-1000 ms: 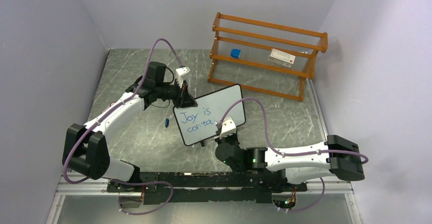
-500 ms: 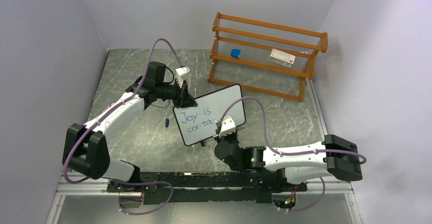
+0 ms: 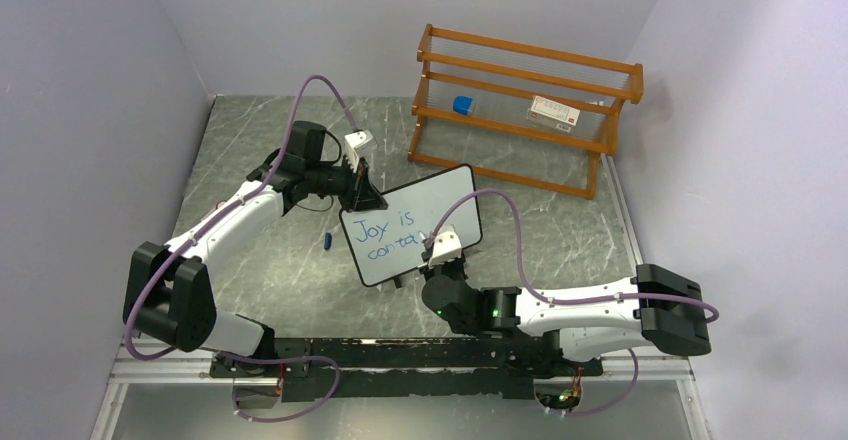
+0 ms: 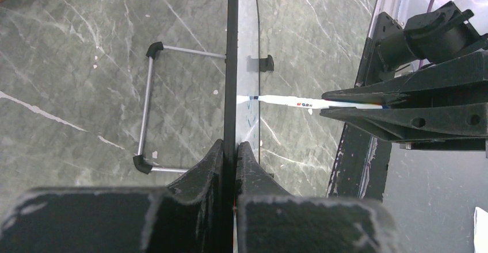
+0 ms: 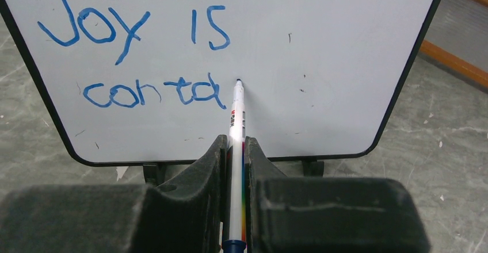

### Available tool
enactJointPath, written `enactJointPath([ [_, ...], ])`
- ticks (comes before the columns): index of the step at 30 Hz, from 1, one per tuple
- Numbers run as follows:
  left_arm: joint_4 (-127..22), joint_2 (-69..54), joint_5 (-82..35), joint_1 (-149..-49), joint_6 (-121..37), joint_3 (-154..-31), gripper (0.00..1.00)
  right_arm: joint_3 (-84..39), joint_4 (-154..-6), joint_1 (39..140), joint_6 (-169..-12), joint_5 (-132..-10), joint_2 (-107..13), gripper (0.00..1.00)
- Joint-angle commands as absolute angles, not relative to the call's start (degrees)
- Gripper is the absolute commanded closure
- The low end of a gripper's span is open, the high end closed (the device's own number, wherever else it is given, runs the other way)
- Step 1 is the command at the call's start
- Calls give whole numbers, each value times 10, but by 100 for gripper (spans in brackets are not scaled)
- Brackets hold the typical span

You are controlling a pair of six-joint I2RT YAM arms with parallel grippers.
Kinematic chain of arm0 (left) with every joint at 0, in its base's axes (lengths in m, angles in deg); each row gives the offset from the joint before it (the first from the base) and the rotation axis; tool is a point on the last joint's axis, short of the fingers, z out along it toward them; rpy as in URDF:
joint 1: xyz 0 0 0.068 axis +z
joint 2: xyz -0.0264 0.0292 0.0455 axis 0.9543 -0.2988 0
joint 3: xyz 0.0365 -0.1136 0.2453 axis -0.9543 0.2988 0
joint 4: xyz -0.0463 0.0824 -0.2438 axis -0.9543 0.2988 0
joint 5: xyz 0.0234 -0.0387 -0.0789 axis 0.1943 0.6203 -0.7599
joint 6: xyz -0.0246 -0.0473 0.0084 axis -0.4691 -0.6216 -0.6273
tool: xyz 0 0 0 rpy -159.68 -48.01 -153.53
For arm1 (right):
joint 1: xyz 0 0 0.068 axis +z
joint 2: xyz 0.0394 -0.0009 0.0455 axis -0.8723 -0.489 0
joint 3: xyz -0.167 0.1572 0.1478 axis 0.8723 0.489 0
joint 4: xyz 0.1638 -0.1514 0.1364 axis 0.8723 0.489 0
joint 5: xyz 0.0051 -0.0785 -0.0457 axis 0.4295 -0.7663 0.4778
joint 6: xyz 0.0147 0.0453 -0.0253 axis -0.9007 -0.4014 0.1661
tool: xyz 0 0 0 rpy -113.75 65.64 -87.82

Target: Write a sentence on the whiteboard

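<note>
Blue sentence (image 5: pixel 135 63) reads "Joy is conta" on the whiteboard (image 3: pixel 432 203), upright at table centre. Left gripper (image 4: pixel 235 150) clamps its ten o'clock edge. Right gripper (image 5: pixel 236 145), at six o'clock, pinches a marker (image 5: pixel 236 114), tip touching the board.

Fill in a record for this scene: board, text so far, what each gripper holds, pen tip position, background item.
whiteboard: standing on the table
sentence: blue, "Joy is" above "conta", unfinished
left gripper: shut on the whiteboard's edge
right gripper: shut on marker
marker tip: at the board, just right of "conta"
rack: orange, behind the whiteboard
</note>
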State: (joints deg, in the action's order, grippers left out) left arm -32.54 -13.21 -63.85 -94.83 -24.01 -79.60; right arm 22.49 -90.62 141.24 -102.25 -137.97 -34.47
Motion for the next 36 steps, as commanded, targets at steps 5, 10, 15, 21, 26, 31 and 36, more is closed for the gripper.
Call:
enactJointPath([
  [5,-307,-152,-561,-947,-212,-785,95,211,-933,1408,-1014,-1375,-351,100],
  [10,-306,-152,-557,-947,-211,-786,95,212,-919,1407,-1022,-1356,-353,100],
  [15,-305,-152,-556,-947,-212,-786,95,212,-896,1407,-1038,-1352,-353,100],
  [21,-305,-152,-553,-947,-212,-786,95,215,-868,1407,-1061,-1348,-352,100],
  [26,-305,-153,-551,-947,-212,-786,95,220,-852,1408,-1075,-1350,-348,100],
  [31,-303,-155,-552,-947,-211,-787,95,224,-841,1408,-1083,-1369,-338,100],
  [36,-303,-155,-553,-947,-211,-786,95,227,-849,1407,-1081,-1389,-331,100],
])
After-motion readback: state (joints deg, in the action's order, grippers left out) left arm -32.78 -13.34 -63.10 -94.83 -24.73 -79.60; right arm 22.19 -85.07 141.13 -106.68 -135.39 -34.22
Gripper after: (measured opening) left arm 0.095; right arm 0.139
